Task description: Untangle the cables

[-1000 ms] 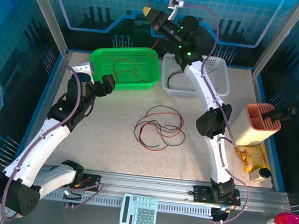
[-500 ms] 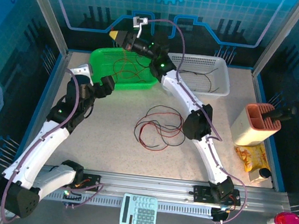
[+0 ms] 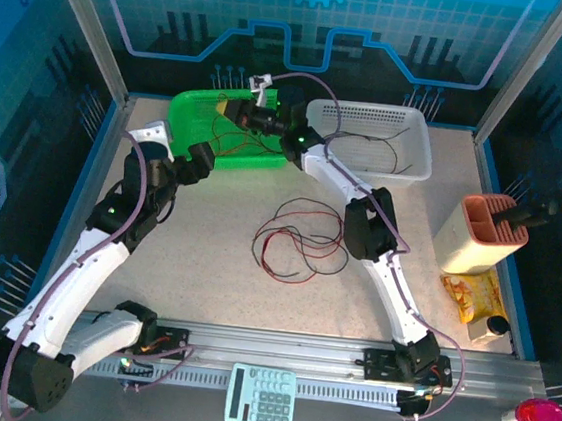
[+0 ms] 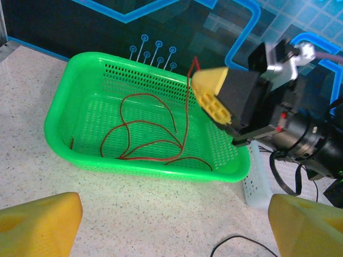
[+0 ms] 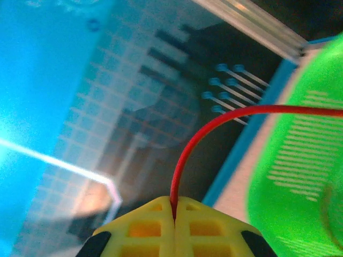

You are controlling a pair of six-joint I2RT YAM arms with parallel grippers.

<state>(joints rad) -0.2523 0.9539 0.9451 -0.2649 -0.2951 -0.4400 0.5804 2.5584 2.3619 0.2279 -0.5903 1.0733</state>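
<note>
meanwhile the right gripper (image 3: 233,113) had swung a little left from high behind the green basket (image 3: 186,110) at 11 o'clock and dropped lower. its jaws were pinched shut on a red cable (image 4: 185,120), which ran down from the yellow pads into that basket. by my reading, one red strand had been freed and was about to be let go there. the tangle of red and black cables (image 3: 298,238) lay unchanged at the table's centre, so most of the work remained. the left gripper (image 4: 171,222) hovered wide and empty just short of the green basket. whether the held cable joined the red loops already in the basket was hard to tell, and a black cable (image 4: 236,242) was cut off at 6 o'clock.
</note>
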